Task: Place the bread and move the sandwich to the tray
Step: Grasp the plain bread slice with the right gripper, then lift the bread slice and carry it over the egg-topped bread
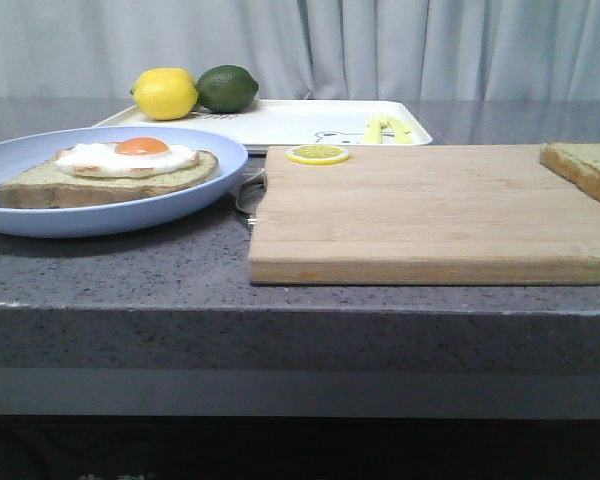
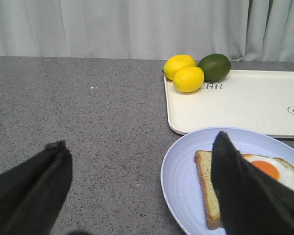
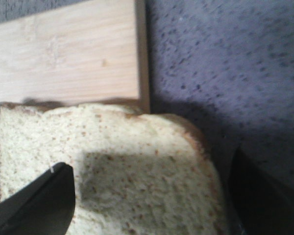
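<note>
The front view shows neither arm, only the sandwich [image 1: 108, 170] on its blue plate at the left of the counter [image 1: 130, 270], the tray [image 1: 310, 122] behind it, and the bread [image 1: 590, 168] at the right end of the cutting board [image 1: 430, 215]. The left wrist view shows two lemons [image 2: 183, 72] on the tray where the front shows one. The left fingers [image 2: 235, 181] are spread wide, empty, one above the plate. In the right wrist view, the bread overhangs the board's corner; the right fingers [image 3: 44, 200] are open astride it, gripping nothing.
</note>
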Tool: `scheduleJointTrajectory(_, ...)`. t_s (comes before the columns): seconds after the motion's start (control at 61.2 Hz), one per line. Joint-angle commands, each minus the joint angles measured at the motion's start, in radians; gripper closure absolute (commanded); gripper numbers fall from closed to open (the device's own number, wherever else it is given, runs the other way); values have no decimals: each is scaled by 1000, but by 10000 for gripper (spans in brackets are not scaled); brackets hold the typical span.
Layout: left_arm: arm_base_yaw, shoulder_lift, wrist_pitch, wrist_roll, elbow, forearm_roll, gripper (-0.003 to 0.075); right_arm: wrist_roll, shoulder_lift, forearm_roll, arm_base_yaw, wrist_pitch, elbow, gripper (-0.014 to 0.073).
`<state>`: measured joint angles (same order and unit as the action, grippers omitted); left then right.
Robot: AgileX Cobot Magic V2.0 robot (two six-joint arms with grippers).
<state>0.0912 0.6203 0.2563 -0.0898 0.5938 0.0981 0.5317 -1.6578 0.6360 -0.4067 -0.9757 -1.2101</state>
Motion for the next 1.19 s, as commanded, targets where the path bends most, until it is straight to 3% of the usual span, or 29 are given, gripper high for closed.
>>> scheduleJointTrajectory(0.0,9,5,-82,1,37,3,156,15,26,39,2,-5,-33,-45)
scheduleJointTrajectory(0.098,9,5,-82,1,37,3,156,15,29,39,2,-4,-33,12)
scheduleJointTrajectory(0.196,9,5,-82,1,37,3,156,15,30,39,1,-1,-33,186)
scheduleJointTrajectory(0.359,9,5,-82,1,37,3,156,15,30,39,1,0,-34,568)
scheduleJointTrajectory(0.441,9,5,-82,1,37,3,156,14,31,39,1,0,-34,662)
scheduleJointTrajectory(0.751,9,5,-82,1,37,3,156,-86,121,54,1,-34,-87,653)
scheduleJointTrajectory(0.947,9,5,-82,1,37,3,156,-109,209,218,6,-54,-103,653)
scheduleJointTrajectory(1.176,9,5,-82,1,37,3,156,-108,228,368,155,-80,-102,653)
